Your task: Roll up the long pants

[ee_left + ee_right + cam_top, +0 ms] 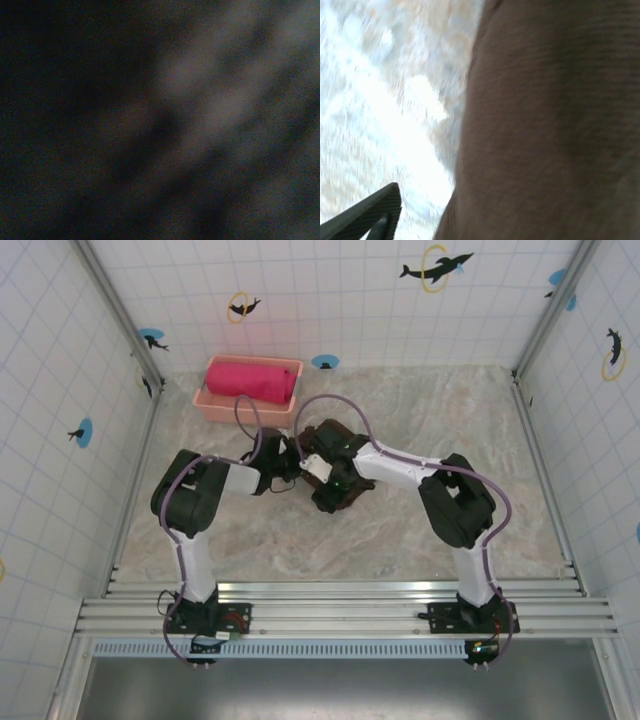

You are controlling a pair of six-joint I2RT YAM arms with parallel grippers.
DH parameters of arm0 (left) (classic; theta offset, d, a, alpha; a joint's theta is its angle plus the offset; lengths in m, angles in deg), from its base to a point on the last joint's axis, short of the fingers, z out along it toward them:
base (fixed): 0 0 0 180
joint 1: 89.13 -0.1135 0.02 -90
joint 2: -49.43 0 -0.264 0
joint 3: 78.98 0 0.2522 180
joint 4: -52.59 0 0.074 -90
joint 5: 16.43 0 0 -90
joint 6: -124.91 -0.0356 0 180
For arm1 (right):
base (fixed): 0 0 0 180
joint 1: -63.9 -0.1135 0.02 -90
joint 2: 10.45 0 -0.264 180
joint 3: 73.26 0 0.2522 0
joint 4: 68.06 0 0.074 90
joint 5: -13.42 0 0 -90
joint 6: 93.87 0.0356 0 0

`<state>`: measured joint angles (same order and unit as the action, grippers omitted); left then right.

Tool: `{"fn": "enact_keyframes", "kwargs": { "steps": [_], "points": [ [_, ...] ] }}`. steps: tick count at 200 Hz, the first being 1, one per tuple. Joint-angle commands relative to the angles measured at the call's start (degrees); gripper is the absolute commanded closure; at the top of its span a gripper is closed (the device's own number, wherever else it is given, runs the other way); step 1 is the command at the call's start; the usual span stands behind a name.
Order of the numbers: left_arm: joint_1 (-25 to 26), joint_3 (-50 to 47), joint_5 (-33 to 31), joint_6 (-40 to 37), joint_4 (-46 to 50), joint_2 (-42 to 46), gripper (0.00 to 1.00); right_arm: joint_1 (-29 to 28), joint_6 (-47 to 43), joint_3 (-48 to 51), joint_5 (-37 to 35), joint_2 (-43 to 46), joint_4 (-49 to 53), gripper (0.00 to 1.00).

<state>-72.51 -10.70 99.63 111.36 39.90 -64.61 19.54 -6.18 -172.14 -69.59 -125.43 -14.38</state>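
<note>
Bunched long pants [333, 432] sit mid-table between 2 claws: right claw [322, 480] spread beside them, left claw [291, 462] at their left, state I cannot tell.

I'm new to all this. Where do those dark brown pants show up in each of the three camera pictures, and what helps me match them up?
Top external: the long pants are a dark bundle at mid-table, just below and right of the pink basket.
Left wrist: too dark and blurred to tell.
Right wrist: the long pants cover the right half as brown ribbed fabric.
Shared landmark: the marbled tabletop.
</note>
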Motion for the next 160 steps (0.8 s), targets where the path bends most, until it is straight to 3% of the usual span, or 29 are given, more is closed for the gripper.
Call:
{"fn": "enact_keyframes", "kwargs": {
  "steps": [1,62,85,160],
  "points": [
    [1.26,2.24,-0.13,-3.69,29.11,-1.75,1.0,0.21,1.3,1.77,-3.21,8.46,1.95,0.01],
    [2.86,23.43,-11.26,-9.09,67.79,-3.08,1.0,-2.35,4.06,5.99,-11.34,19.09,-0.35,0.01],
    [3.65,28.15,-13.13,-6.93,74.28,-6.34,1.0,-4.35,5.62,7.84,-12.26,19.15,-3.27,0.01],
    [6.08,43.2,-17.54,-0.42,88.94,-16.71,1.0,-15.72,7.8,1.33,-27.11,7.35,-5.95,0.01]
  ]
}}
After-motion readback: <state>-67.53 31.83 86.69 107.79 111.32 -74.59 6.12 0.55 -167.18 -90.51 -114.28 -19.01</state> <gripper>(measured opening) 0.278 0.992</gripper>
